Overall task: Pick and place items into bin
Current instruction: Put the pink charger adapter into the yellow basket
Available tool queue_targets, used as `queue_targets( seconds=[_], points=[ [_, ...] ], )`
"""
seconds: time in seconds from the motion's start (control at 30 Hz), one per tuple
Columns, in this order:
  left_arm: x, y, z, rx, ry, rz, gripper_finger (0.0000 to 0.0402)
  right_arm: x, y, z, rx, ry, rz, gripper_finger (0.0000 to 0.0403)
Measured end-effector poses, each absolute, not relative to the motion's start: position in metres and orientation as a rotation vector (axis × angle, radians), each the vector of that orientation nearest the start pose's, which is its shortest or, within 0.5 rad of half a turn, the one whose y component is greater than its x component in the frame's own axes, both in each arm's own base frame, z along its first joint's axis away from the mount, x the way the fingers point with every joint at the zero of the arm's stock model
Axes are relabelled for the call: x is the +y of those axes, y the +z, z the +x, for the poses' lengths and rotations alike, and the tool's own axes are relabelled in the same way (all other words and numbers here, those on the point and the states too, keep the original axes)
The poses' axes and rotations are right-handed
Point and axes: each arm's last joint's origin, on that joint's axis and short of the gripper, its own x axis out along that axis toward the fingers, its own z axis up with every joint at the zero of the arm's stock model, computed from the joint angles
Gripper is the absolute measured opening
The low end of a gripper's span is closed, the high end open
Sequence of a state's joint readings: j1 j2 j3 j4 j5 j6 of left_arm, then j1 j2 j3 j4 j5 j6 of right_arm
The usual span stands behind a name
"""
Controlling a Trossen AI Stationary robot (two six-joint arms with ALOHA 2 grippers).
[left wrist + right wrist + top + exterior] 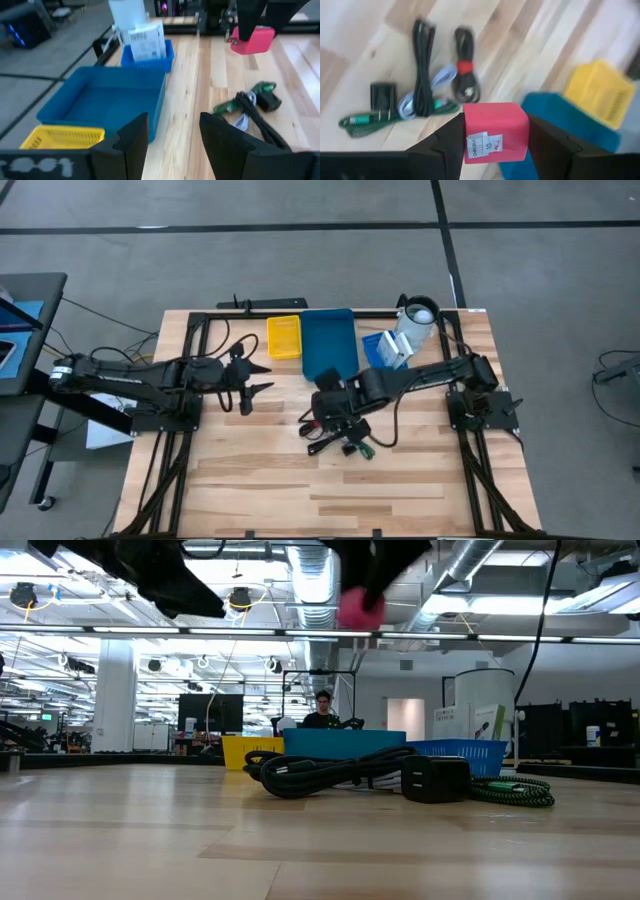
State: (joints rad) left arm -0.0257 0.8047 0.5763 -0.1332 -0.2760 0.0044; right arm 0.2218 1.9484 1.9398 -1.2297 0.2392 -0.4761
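Observation:
My right gripper (495,131) is shut on a pink-red block (495,132) with a white label, high above the table's middle (358,602). Below it on the wood lie coiled black cables (422,65), a black adapter (383,96) and a green braided cable (362,121). My left gripper (172,135) stands open at the table's left (250,377), holding nothing, pointing toward the big blue bin (100,97). A white card package (147,42) stands in a small blue basket (167,60). My right gripper pinches the block's two opposite sides (469,125) between its two fingers (445,145). The fingers come from above, slanting down. The block is lifted clear of the table (252,40), with its labelled face toward the wrist.
A yellow bin (284,337) sits left of the big blue bin (328,343) at the far edge. A white cup (418,318) stands by the small blue basket (378,348). The cable pile (340,442) lies at mid-table. Bare wood lies toward the near edge.

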Motion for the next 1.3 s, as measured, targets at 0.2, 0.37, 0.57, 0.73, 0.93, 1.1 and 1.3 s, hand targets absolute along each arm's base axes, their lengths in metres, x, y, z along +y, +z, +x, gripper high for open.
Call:
queue_targets(
  seconds=[0.2,0.37,0.57,0.73,0.93,1.1,1.3],
  points=[
    [0.003,0.261,0.183,0.207,0.241,0.048,0.0167,0.080,0.359,0.387,1.054,0.272,-0.735,0.0171],
    [0.003,0.253,0.189,0.059,0.243,0.011,0.0167,0.076,0.386,0.385,0.962,0.261,-0.759,0.0162],
    [0.001,0.242,0.201,-0.103,0.176,-0.058,0.0167,0.073,0.407,0.382,0.891,0.243,-0.790,0.0184],
    [-0.003,0.246,0.214,-0.296,0.009,-0.214,0.0167,0.072,0.414,0.381,0.862,0.237,-0.827,0.0170],
    [-0.009,0.248,0.223,-0.495,-0.243,-0.384,0.0167,0.072,0.416,0.381,0.849,0.246,-0.851,0.0163],
    [-0.007,0.238,0.231,-0.512,-0.239,-0.608,0.0167,0.072,0.417,0.381,0.838,0.249,-0.867,0.0188],
    [-0.001,0.221,0.241,-0.482,-0.108,-0.863,0.0167,0.073,0.419,0.384,0.802,0.259,-0.910,0.0162]
  ],
)
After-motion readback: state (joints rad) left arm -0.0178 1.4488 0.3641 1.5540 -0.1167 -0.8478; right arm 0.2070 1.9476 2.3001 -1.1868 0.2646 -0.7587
